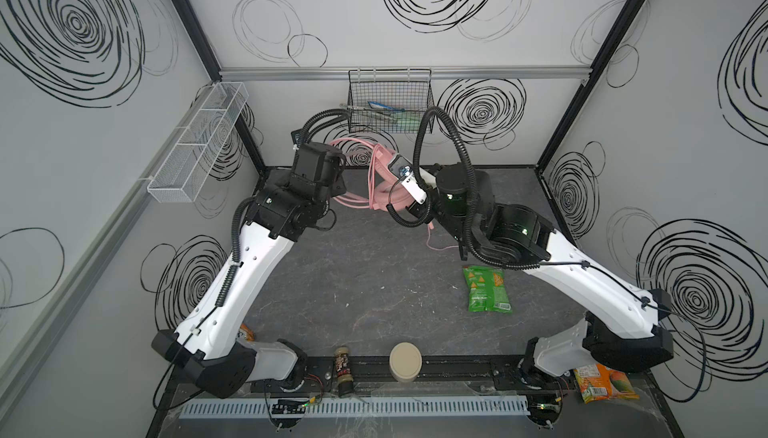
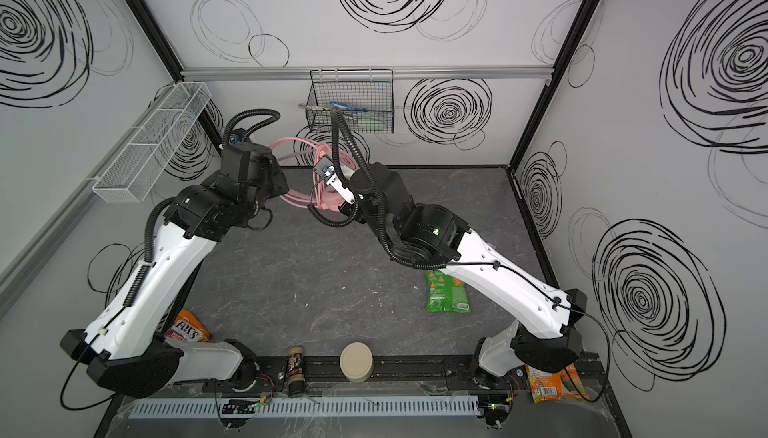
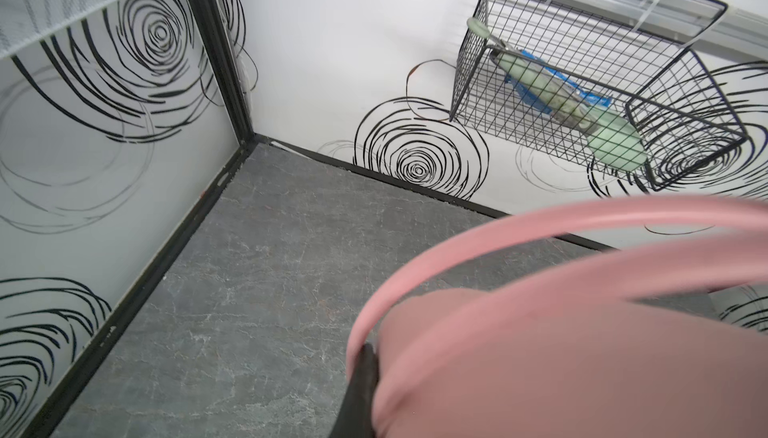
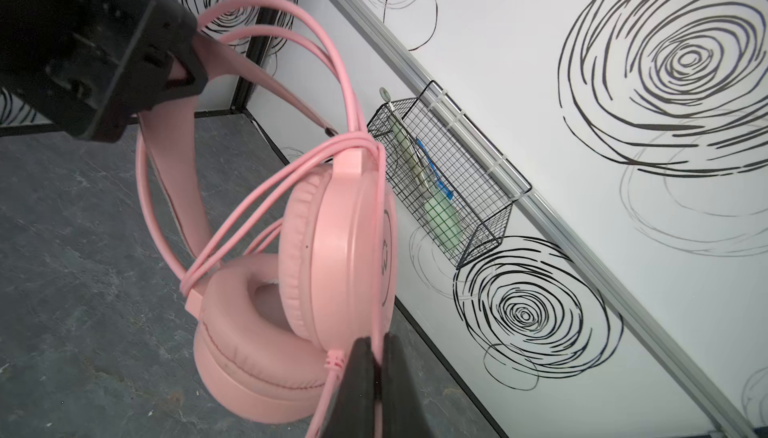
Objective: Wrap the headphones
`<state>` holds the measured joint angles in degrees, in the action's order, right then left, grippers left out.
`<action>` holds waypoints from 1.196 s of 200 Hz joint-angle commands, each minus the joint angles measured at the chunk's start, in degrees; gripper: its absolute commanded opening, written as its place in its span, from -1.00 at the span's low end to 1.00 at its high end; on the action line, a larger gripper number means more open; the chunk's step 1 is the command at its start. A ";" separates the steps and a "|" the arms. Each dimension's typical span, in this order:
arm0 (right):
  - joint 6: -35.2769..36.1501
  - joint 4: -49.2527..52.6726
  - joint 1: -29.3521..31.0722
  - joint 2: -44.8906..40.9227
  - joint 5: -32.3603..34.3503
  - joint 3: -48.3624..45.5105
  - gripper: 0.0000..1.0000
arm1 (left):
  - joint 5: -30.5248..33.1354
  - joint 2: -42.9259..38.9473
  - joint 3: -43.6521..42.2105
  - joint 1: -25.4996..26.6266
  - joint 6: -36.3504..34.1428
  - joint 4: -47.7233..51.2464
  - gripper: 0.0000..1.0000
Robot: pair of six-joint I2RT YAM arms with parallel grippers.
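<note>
Right gripper [image 4: 377,353] is pinched shut on the thin cable [image 4: 353,147], just beside the earcups of the headphones [image 4: 345,249]. Their long axis runs away from it. The headband [image 4: 176,174] arches to the left gripper [image 4: 189,72], which is clamped on the band. That gripper's jaws are hidden in both top views, and its wrist view shows the band as a pink blur.

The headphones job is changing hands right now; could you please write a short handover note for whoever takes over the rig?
Left gripper: shut on the headband.
Right gripper: shut on the cable.
Headphones: held above the rear of the table.
Done: several cable loops run across the tops of the earcups.
To do: a loose tail hangs toward the table; probably wind it in, then set the headphones down.
</note>
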<state>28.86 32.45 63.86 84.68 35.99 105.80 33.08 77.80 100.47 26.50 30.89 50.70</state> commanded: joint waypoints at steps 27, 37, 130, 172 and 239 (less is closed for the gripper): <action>2.44 -0.24 1.66 -3.25 -0.68 0.45 -1.00 | 11.33 -0.47 3.06 -3.42 1.92 -10.91 -1.00; 2.39 -0.12 2.32 -3.53 -2.01 0.48 -1.00 | 10.49 -0.88 2.27 -3.84 2.86 -11.70 -1.00; -5.57 4.06 10.75 -0.74 -1.58 7.45 -0.95 | 11.21 0.82 2.36 -4.22 5.16 -14.08 -1.00; -10.31 9.86 11.51 4.44 1.49 13.84 -0.97 | 14.10 1.35 2.50 -2.99 2.86 -15.57 -1.00; -16.06 14.86 6.73 8.17 -1.14 20.76 -1.00 | 20.78 1.39 0.26 1.69 -1.52 -19.67 -1.00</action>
<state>15.73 43.81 70.37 95.44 39.27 125.05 46.41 78.85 100.49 28.62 26.09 40.86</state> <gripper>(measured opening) 0.064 0.085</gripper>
